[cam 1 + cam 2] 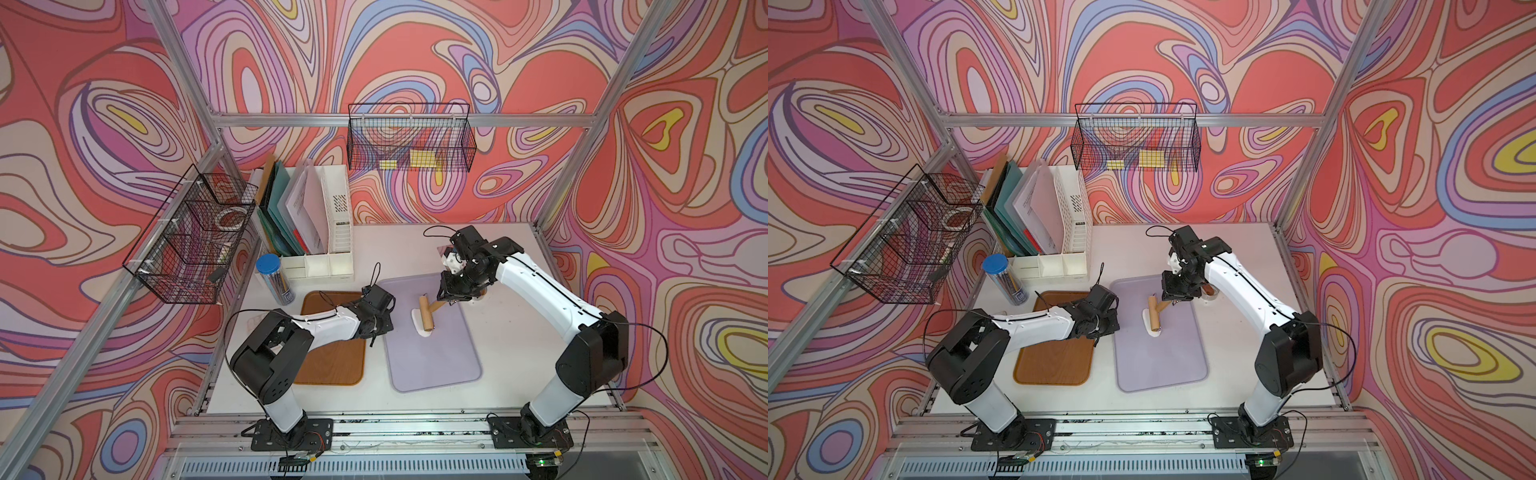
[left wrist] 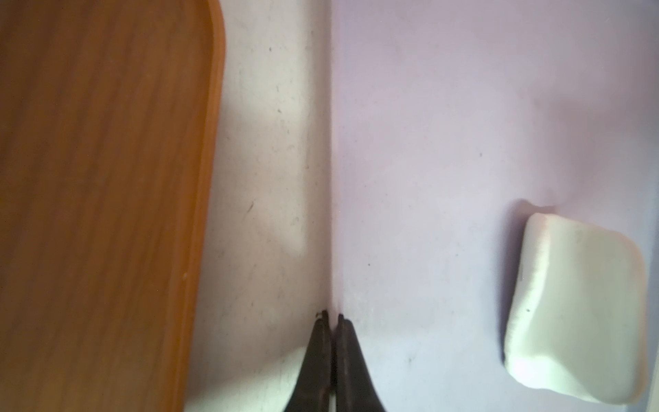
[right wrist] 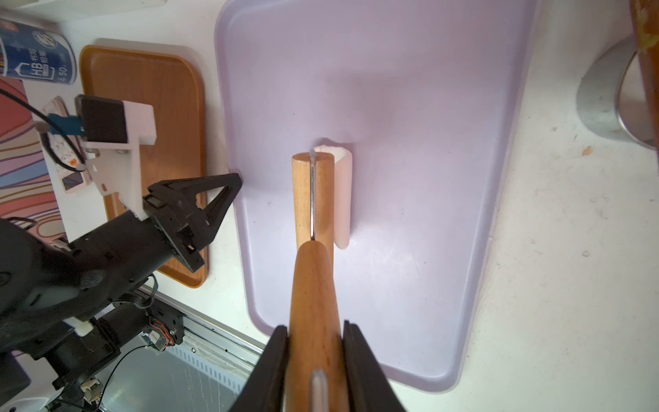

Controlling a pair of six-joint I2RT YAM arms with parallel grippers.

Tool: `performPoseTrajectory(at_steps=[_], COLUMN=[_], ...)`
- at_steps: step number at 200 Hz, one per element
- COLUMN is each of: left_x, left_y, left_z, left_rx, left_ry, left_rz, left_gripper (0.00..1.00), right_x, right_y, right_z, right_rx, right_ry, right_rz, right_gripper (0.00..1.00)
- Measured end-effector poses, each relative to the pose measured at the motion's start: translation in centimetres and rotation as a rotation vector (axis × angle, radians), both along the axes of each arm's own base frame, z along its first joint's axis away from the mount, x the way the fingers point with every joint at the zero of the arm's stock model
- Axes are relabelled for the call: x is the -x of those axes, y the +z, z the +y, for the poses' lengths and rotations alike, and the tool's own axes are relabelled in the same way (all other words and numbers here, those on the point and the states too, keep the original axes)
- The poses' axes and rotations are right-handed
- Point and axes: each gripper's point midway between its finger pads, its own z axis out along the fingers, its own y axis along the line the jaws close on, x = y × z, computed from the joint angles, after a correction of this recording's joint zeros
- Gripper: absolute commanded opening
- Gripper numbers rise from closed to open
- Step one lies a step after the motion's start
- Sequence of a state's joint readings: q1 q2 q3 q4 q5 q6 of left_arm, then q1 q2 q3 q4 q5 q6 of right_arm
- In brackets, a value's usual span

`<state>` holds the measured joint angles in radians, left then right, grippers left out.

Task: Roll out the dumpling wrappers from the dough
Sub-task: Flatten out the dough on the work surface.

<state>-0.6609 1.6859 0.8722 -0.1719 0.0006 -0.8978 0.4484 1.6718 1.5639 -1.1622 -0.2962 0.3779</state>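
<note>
Clamping the handle of the wooden roller in the right gripper, jaws snug on both sides. Holding the roller's barrel above the dough, a small white slab lying in the far half of the lilac tray, away from its edges. Pressing the left gripper closed right at that tray's left edge, beside the brown tray, apart from the dough. Standing just off the lilac tray's far right corner: a steel cup.

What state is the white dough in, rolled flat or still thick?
Still thick: the dough is a chunky rounded slab on the purple tray, with the wooden roller held above it.
</note>
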Motion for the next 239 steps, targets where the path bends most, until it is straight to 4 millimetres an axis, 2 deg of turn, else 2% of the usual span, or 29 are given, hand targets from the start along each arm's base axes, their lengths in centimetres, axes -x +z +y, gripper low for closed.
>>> performPoseTrajectory(at_steps=[52,79,104,152,210,239], left_x=[0.0,0.0,0.0,0.0,0.0,0.0], left_y=[0.0,0.0,0.0,0.0,0.0,0.0], left_z=[0.0,0.0,0.0,0.0,0.0,0.0], left_rx=[0.001,0.003,0.003,0.004,0.000,-0.001], left_ry=[0.004,0.005,0.007,0.006,-0.001,-0.008], left_rz=[0.001,0.001,0.002,0.002,0.000,-0.001], left_gripper=[0.00,0.00,0.00,0.00,0.00,0.00], right_x=[0.1,0.0,0.0,-0.1,0.1,0.5], right_y=[-0.6,-3.0,-5.1,-4.9,-3.6,-2.6], right_z=[1.0,0.4,-1.5,-2.6,1.1,1.1], right_rx=[-0.012,0.049,0.140,0.202,0.313,0.385], right_ry=[0.022,0.015,-0.009,-0.015,0.156,0.236], right_rz=[0.012,0.057,0.101,0.095,0.041,0.012], right_gripper=[0.00,0.00,0.00,0.00,0.00,0.00])
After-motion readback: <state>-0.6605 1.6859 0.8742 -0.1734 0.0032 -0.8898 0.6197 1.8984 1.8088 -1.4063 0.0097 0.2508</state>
